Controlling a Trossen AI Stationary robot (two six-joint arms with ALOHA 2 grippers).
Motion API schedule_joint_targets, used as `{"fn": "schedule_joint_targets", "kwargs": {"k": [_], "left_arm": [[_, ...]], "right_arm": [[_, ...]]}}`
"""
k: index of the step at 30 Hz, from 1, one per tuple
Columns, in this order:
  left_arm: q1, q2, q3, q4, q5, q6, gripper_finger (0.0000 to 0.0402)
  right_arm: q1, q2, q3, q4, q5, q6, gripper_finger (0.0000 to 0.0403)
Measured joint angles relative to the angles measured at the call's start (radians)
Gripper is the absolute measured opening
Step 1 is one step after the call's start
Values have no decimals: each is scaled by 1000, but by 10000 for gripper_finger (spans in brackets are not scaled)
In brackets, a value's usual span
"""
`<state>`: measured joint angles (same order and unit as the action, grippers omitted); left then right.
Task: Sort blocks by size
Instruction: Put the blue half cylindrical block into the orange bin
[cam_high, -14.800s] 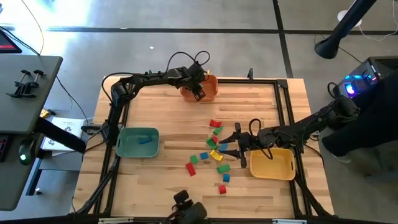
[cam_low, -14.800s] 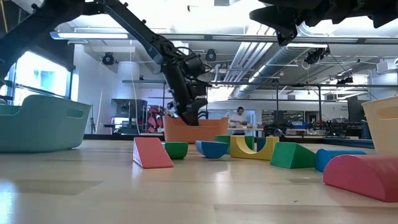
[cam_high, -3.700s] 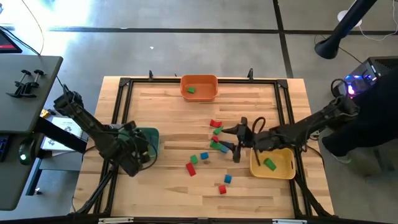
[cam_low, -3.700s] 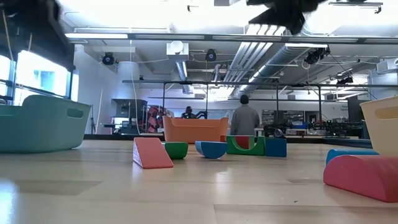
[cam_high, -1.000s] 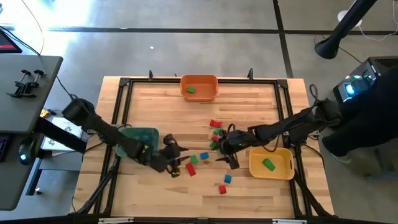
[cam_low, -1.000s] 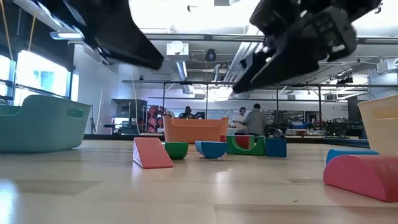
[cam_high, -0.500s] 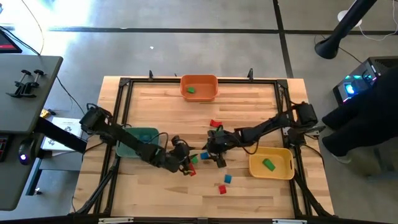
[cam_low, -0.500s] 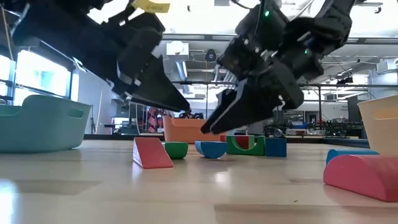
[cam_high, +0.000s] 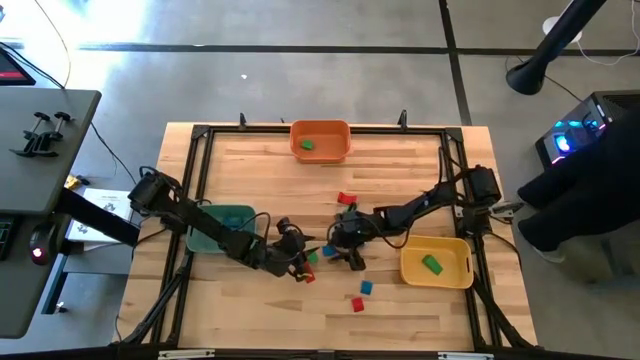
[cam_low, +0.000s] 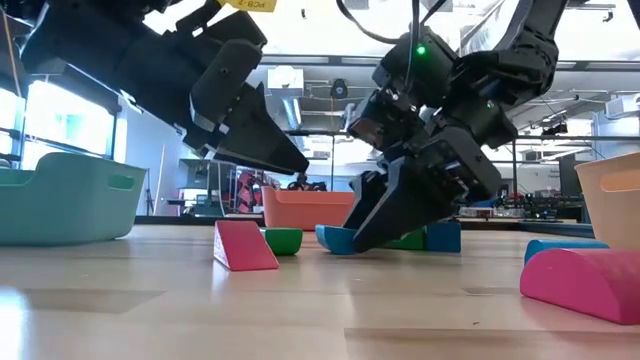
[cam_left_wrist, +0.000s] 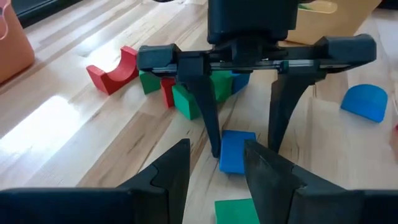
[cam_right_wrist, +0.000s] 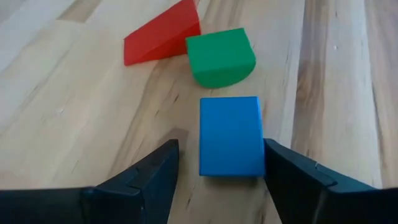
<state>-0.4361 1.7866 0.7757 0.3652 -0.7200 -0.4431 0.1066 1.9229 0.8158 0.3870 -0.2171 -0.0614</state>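
Note:
A blue block (cam_right_wrist: 230, 135) lies flat on the table, with a green half-round block (cam_right_wrist: 221, 56) and a red wedge (cam_right_wrist: 163, 38) beyond it. My right gripper (cam_right_wrist: 221, 146) is open, down at the table (cam_low: 362, 240), one finger on each side of the blue block (cam_high: 327, 250). My left gripper (cam_left_wrist: 216, 149) faces it from the table's left. It is open and hovers (cam_low: 300, 170) above the green block (cam_left_wrist: 236, 211), touching nothing. My right gripper straddles the blue block, slanting down from the table's right. One finger (cam_right_wrist: 292, 177) lies close against the block's side (cam_right_wrist: 258, 143), and I cannot tell whether it touches. The other finger stands a little apart. The block rests flat on the table.
An orange bin (cam_high: 322, 152) with a green block stands at the far edge, a teal bin (cam_high: 232, 215) at the left and a yellow bin (cam_high: 440, 278) with a green block at the right. More blocks (cam_high: 346, 200) lie behind my right gripper, and two (cam_high: 362, 292) lie nearer the front.
Both grippers have come toward the blocks in the middle. My left has gone toward the table's front and now hangs still above the green block. My right has gone toward the table's left and sunk to the table, its fingers coming around the blue block.

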Motion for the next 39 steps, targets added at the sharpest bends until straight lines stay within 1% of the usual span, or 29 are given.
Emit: {"fn": "schedule_joint_targets", "kwargs": {"k": [3,9,13,16,18,21,25,28,30,33,35,39], "left_arm": [[0,0,0,0,1,0,133],[0,0,0,-1,1,3,133],[-3,0,0,0,1,33,133],[-14,-2,12,-5,1,65,133],[-23,-5,32,-1,1,109,133],[-40,-6,72,-3,1,244,133],[-64,-7,128,1,-1,537,133],[-78,-7,167,-2,-8,747,135],[-79,-7,188,1,-8,847,142],[-74,-7,219,-6,-30,940,163],[-67,-7,241,-2,-51,976,183],[-54,-7,261,-10,-55,1056,226]], "right_arm": [[0,3,0,8,5,3,193],[0,5,0,24,2,10,131],[0,-2,0,19,17,18,130],[0,-43,-2,-26,76,23,130],[0,-92,-2,-56,112,19,130],[-1,-175,-2,-99,136,11,130],[-2,-281,-2,-146,123,-19,130],[-5,-340,-2,-174,51,-25,130],[-9,-370,-2,-191,-6,-19,130],[-19,-404,-2,-208,-78,7,130],[-26,-420,-2,-223,-121,31,130],[-31,-447,-2,-222,-190,79,130]]}}
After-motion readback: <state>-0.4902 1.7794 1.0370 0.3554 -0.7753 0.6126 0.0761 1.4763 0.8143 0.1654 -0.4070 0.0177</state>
